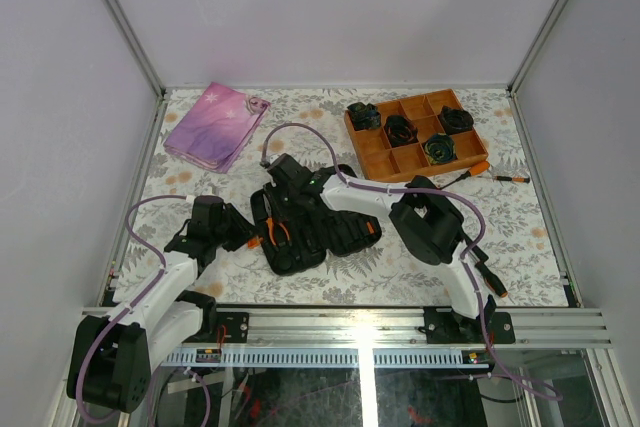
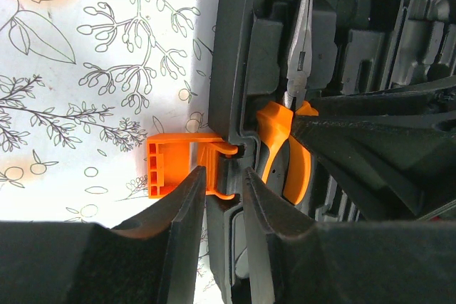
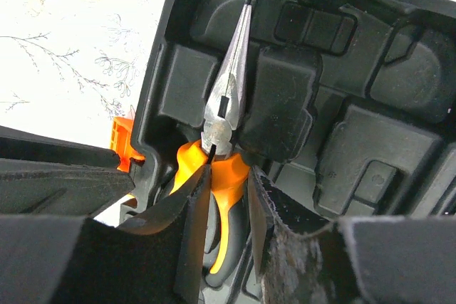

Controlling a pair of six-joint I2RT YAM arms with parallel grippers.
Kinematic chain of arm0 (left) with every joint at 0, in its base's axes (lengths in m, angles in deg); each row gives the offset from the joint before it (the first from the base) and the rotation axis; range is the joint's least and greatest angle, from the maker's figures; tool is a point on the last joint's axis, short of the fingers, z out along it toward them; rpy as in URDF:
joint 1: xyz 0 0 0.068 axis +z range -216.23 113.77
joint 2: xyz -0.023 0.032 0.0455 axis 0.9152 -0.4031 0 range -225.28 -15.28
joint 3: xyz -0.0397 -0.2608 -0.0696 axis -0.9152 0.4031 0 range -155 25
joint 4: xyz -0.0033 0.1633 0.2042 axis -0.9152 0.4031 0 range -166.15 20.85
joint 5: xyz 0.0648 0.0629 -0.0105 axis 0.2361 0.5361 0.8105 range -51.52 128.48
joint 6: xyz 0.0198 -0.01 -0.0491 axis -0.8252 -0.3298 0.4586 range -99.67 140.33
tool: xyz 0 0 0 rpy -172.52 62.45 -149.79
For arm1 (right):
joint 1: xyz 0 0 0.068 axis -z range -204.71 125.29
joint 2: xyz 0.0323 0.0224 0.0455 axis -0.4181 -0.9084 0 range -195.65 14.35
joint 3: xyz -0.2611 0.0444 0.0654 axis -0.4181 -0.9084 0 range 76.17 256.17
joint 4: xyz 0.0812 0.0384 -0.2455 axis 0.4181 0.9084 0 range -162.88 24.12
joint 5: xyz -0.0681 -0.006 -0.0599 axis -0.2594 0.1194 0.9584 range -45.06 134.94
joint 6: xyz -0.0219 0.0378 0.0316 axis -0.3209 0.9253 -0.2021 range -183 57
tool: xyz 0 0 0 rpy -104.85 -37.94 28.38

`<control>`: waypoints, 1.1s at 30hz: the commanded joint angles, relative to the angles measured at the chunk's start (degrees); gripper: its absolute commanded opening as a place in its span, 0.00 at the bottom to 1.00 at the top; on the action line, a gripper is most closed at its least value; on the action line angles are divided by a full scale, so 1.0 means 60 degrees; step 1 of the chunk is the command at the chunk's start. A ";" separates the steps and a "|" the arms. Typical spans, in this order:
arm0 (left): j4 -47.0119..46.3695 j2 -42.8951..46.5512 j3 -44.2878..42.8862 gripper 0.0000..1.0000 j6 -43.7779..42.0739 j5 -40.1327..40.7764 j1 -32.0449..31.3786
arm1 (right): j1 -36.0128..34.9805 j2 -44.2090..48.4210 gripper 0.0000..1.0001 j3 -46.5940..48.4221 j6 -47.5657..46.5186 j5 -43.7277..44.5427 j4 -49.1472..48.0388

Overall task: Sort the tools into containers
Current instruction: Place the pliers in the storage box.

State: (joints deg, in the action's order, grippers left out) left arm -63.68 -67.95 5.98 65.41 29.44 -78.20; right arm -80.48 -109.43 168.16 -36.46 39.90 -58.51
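Left fingers (image 2: 225,184): nearly closed, clamped across the left wall of the tool case (image 2: 235,48), just beside the orange latch (image 2: 167,165).
Right fingers (image 3: 228,179): narrowly parted, pinching one orange handle of the pliers (image 3: 224,105), close to the pivot.
Pliers: in the left half of the open case, nose pointing away from both wrists, metal jaws lying along a moulded slot. Cannot tell whether the handles are fully bedded.
Case: open at the middle of the bench (image 1: 400,272), between the two arms.
Screwdrivers (image 1: 478,173): out on the bench at the right, just beside the near-right corner of the wooden tray (image 1: 378,159), not yet sorted.
Risk, seating: likely jam if pressed down out of line with the slot, with the handle riding on a moulded ridge instead of dropping in.
Risk, release: possible lift-out of the pliers on withdrawal, from a pad catching the handle.
Risk, single handle: only one handle pinched, so the other free to swing about the pivot and foul the slot wall.
Risk, case: probable slide or tip under a downward push if the left grip slackens. Latch near enough to be snagged.
Risk, crowding: both wrists tight together over the left half, so contact likely on any sideways correction.
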 commanded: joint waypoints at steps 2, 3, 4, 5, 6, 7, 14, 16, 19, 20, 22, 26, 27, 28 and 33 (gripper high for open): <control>-0.0086 0.0056 -0.0248 0.26 -0.0196 -0.0017 -0.0071 | -0.0064 0.0380 0.35 -0.0022 0.0087 0.0313 -0.0239; -0.0079 0.0061 -0.0254 0.26 -0.0190 -0.0021 -0.0073 | -0.0055 0.0520 0.36 -0.0124 0.0053 0.0364 -0.0295; -0.0072 0.0082 -0.0253 0.26 -0.0193 -0.0018 -0.0071 | -0.0061 0.0664 0.36 -0.0182 0.0028 0.0380 -0.0336; -0.0072 0.0090 -0.0243 0.26 -0.0197 0.0001 -0.0071 | -0.0052 0.0777 0.36 -0.0221 -0.0019 0.0387 -0.0385; -0.0059 0.0104 -0.0242 0.26 -0.0203 0.0007 -0.0067 | -0.0051 0.0861 0.37 -0.0244 -0.0052 0.0393 -0.0408; -0.0057 0.0105 -0.0244 0.26 -0.0211 0.0008 -0.0071 | -0.0053 0.0955 0.37 -0.0243 -0.0078 0.0397 -0.0424; -0.0056 0.0121 -0.0225 0.26 -0.0204 0.0014 -0.0071 | -0.0055 0.0814 0.36 0.0211 -0.0206 0.0311 -0.0272; -0.0057 0.0106 -0.0222 0.26 -0.0204 0.0012 -0.0069 | -0.0053 0.0650 0.34 0.0385 -0.0209 0.0238 -0.0205; -0.0078 0.0091 -0.0232 0.26 -0.0204 0.0016 -0.0067 | -0.0056 0.0371 0.32 0.0656 -0.0242 0.0146 -0.0088; -0.0085 0.0082 -0.0244 0.26 -0.0204 0.0002 -0.0076 | -0.0053 0.0286 0.32 0.0754 -0.0261 0.0119 -0.0047; -0.0086 0.0071 -0.0249 0.26 -0.0204 -0.0007 -0.0071 | -0.0052 0.0173 0.30 0.0882 -0.0295 0.0084 -0.0022; -0.0112 0.0034 -0.0243 0.26 -0.0211 -0.0041 -0.0071 | -0.0052 -0.0070 0.27 0.1101 -0.0332 0.0028 0.0096; -0.0115 0.0032 -0.0248 0.26 -0.0217 -0.0042 -0.0076 | -0.0051 -0.0139 0.27 0.1152 -0.0351 0.0020 0.0128; -0.0115 0.0032 -0.0250 0.26 -0.0218 -0.0046 -0.0066 | -0.0055 -0.0197 0.27 0.1208 -0.0368 -0.0004 0.0163; -0.0121 0.0032 -0.0240 0.26 -0.0204 -0.0056 -0.0071 | -0.0063 -0.0464 0.24 0.1402 -0.0354 0.0029 0.0487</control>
State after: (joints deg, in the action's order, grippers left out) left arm -63.68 -67.93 5.98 65.41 29.44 -78.20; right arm -80.53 -111.16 173.71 -37.84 40.76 -57.77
